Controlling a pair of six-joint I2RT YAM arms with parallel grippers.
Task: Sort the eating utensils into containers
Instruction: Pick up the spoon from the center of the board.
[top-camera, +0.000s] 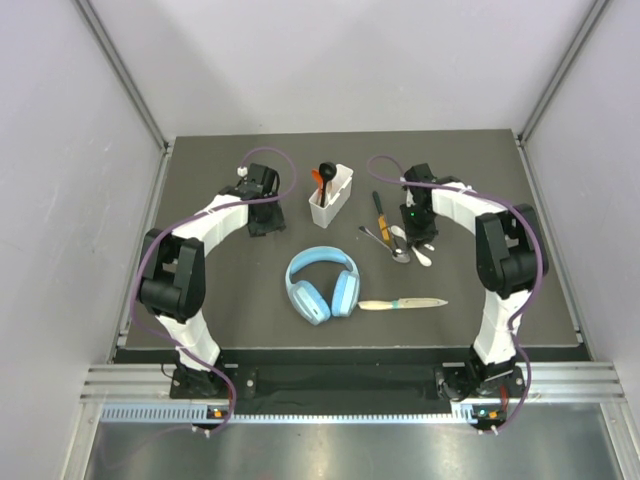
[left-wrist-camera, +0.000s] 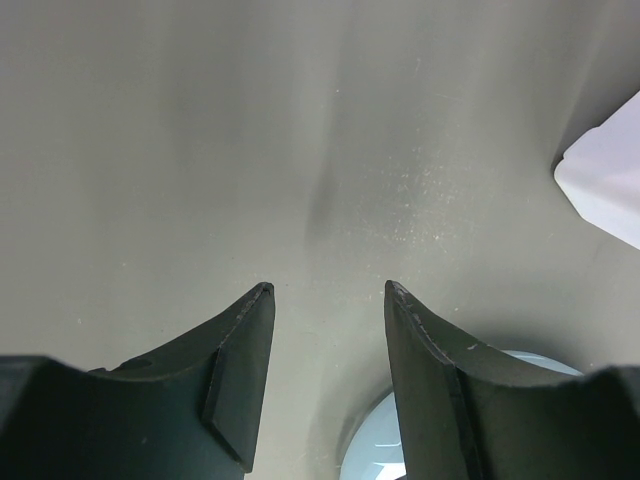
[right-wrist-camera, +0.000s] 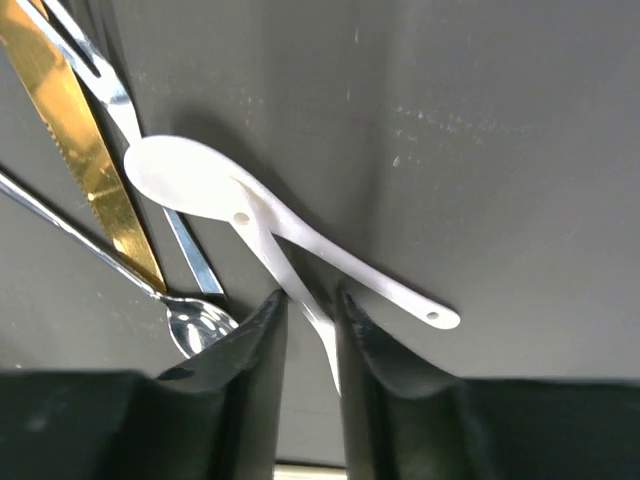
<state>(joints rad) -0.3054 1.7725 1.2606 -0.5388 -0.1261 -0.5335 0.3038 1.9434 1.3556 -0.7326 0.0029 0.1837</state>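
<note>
Found a dark table (top-camera: 250, 320) under everything, with the left arm (top-camera: 190, 250) and the right arm (top-camera: 500, 250) bent inward over it. Noted light-blue headphones (top-camera: 322, 285) lying near the middle, between the two arms. Spotted the white caddy (top-camera: 338, 200) just beyond the headphones, upright, with a black scoop spoon (top-camera: 326, 170) and an orange-red spoon (top-camera: 316, 178) poking up from its near end.

Saw the left gripper (left-wrist-camera: 327, 287) released, jaws wide apart over bare table left of the caddy, grasping nothing. Saw the right gripper (right-wrist-camera: 308, 293) down in the cutlery cluster right of the caddy, jaws clenched on the handle of a white plastic spoon (right-wrist-camera: 290, 275).

Picked out a pale wooden knife (top-camera: 403, 303) lying flat, just right of the headphones. Made out a gold serrated knife (right-wrist-camera: 85, 130) in the cluster, then a second white spoon (right-wrist-camera: 180, 175) crossing the held handle, and a steel spoon bowl (right-wrist-camera: 198, 322) against the gripper's finger.
</note>
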